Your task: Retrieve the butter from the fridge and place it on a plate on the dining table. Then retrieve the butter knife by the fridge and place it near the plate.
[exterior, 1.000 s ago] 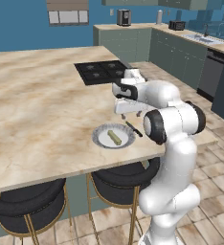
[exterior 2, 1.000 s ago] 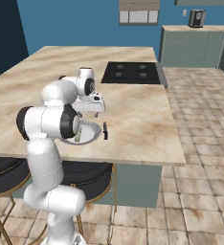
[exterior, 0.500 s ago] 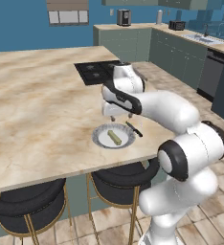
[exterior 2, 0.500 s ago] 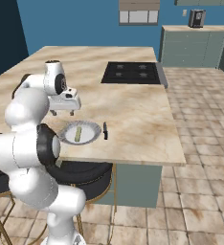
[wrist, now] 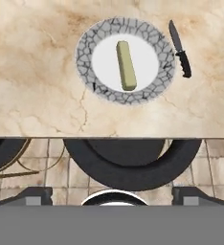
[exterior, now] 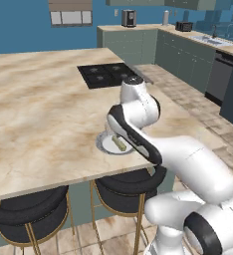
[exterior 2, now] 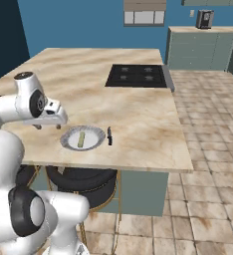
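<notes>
— Butter (wrist: 126,65) is seen lying across the middle of the plate (wrist: 156,88), which rests near the dining table (wrist: 37,86) edge. What step is judged in hand?

— The last. The butter knife (wrist: 179,48) is laid just beside the plate, apart from it. The gripper (exterior 2: 43,124) is spread, nothing held. Only withdrawal seems called for.

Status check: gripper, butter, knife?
Gripper open, empty, beside plate. Butter lying on plate. Knife on table next to plate, not touching. Nothing in the way.
</notes>
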Motion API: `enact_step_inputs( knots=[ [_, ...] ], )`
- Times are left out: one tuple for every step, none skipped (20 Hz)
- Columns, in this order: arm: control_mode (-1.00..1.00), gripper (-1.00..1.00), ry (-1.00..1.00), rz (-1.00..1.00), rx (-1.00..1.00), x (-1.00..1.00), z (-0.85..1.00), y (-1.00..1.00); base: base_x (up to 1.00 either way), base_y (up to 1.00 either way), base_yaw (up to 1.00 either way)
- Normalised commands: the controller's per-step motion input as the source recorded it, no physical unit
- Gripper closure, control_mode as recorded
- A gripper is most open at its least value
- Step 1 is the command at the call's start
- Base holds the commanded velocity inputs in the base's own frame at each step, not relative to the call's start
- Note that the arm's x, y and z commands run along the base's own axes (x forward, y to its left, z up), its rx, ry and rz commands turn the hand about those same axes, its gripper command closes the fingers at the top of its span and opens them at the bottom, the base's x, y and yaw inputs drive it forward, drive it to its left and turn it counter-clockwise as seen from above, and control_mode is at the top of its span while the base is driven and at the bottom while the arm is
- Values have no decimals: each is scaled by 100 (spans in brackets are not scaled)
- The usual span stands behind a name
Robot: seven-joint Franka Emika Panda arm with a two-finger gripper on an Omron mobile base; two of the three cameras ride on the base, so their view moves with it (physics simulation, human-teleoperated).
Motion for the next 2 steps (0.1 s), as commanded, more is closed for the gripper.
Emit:
enact_step_inputs(
  knots=[
    [-100, -100, -21, -3, 0, -100, 10, 0, 0, 0, 0],
    [-100, -100, -25, -2, 0, -100, 15, 0, 0, 0, 0]
  ],
)
